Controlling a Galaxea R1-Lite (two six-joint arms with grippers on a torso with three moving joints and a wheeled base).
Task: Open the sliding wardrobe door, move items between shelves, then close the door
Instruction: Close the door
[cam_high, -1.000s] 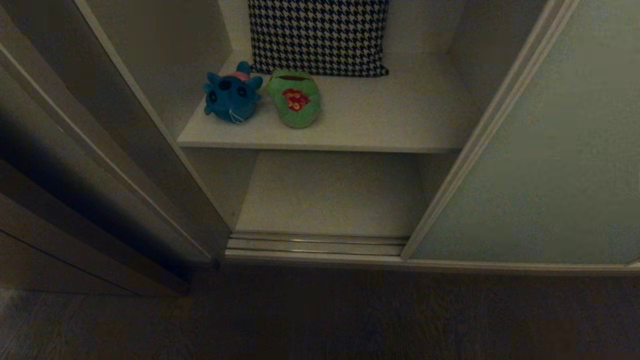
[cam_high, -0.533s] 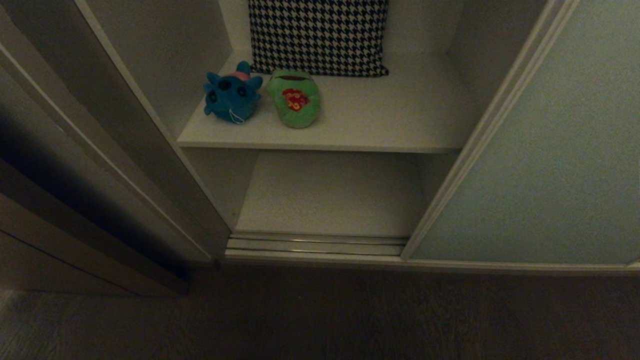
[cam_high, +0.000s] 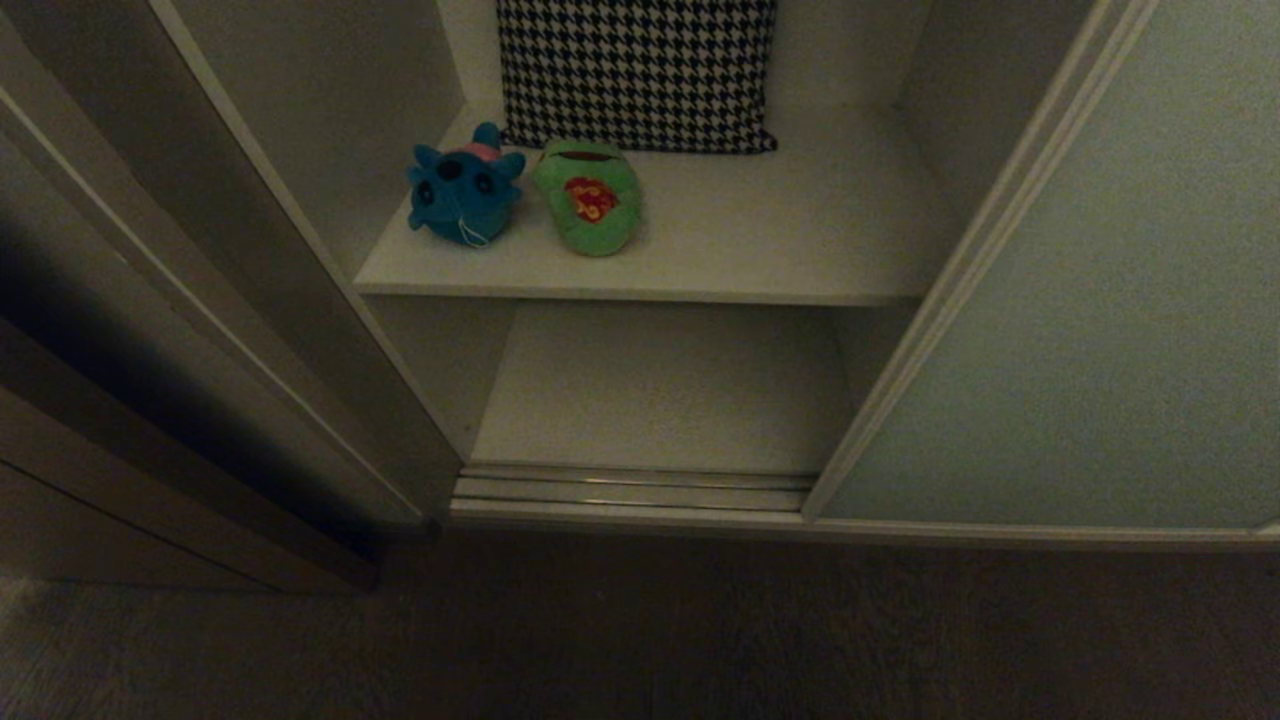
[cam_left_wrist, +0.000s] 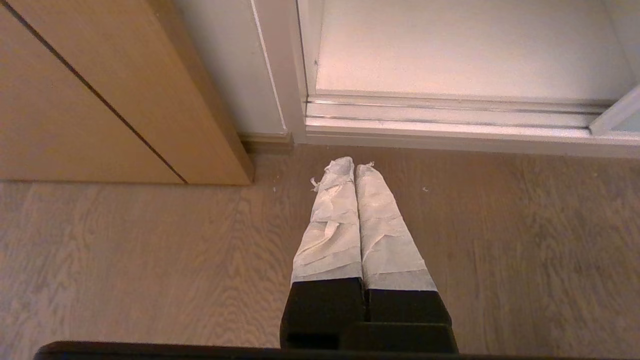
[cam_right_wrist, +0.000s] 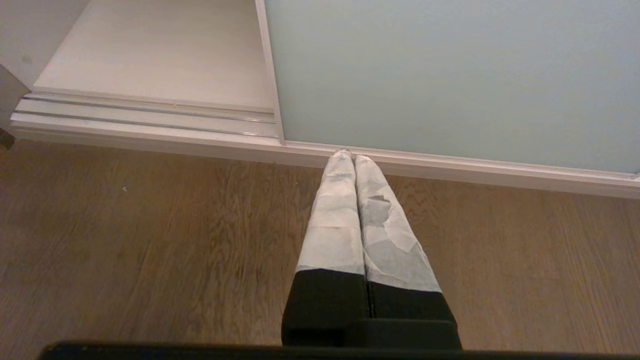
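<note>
Sliding wardrobe door (cam_high: 1080, 300): slid to the right, opening exposed. Teal-blue plush (cam_high: 463, 190) and green frog plush (cam_high: 590, 200): laid side by side, nearly touching, on the upper shelf (cam_high: 780, 240), before a houndstooth cushion (cam_high: 637, 70). Lower shelf (cam_high: 660, 390): located behind the floor track (cam_high: 630, 490). Left hand (cam_left_wrist: 354, 166) and right hand (cam_right_wrist: 350, 156): fingers pressed together, held above the wooden floor (cam_left_wrist: 125, 250).

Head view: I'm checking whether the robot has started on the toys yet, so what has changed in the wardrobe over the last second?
Nothing has visibly changed. The blue plush toy and the green frog lie side by side on the upper shelf in front of the houndstooth cushion, as before. The sliding door stands open to the right, and the lower shelf is bare.
</note>
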